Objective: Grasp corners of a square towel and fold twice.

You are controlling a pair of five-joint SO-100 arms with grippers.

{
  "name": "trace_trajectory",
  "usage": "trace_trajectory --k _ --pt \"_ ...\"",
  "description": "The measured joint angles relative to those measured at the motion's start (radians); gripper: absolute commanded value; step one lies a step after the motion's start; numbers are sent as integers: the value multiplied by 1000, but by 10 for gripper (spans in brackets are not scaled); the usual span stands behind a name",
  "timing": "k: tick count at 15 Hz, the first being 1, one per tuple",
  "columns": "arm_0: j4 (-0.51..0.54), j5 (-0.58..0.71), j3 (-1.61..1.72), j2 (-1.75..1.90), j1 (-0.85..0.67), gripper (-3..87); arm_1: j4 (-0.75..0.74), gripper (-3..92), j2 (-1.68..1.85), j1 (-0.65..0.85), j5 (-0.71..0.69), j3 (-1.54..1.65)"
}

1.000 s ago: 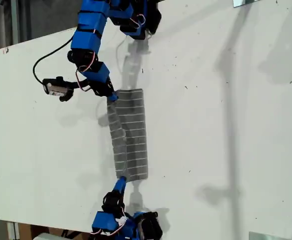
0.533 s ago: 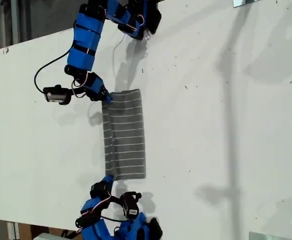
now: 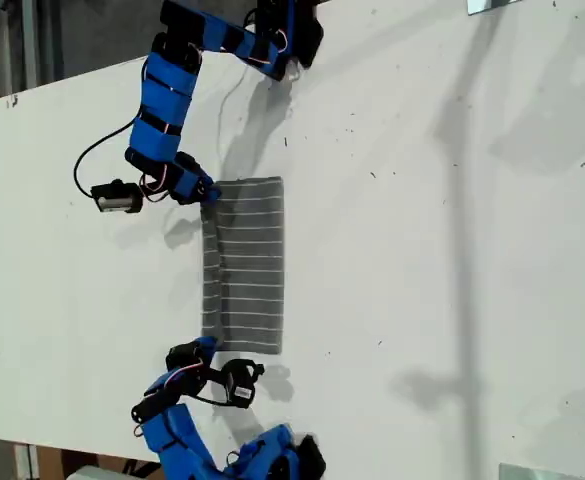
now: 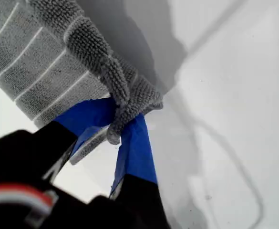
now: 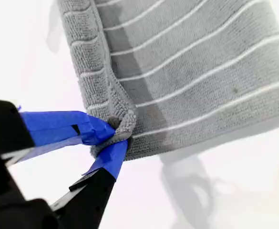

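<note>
You've got one grey, pale-striped towel (image 3: 244,265) folded into a strip on the white table (image 3: 452,250), stretched between two grippers, my first gripper (image 4: 115,136) and my second gripper (image 5: 111,143) each pinching a corner.

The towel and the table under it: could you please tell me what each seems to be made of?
The towel looks like soft looped terry or microfibre: matte grey, a nubby pile showing along the edges, thin pale woven stripes. The table looks like a hard, smooth white board, perhaps laminate or painted; it has a faint sheen, soft shadows and small dark scuffs.
</note>
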Motion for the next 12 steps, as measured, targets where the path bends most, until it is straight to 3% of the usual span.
trace_trajectory --k 3,5,9,12 --pt "94 -57 -12 190 141 -1 91 -1 164 -124 26 0" --pt "91 -91 12 235 219 -1 107 -1 233 -204 66 14" --pt "-35 -158 193 256 331 -1 57 -1 238 -360 158 147" --pt "-72 -183 261 270 382 -1 11 -1 238 -399 184 221"
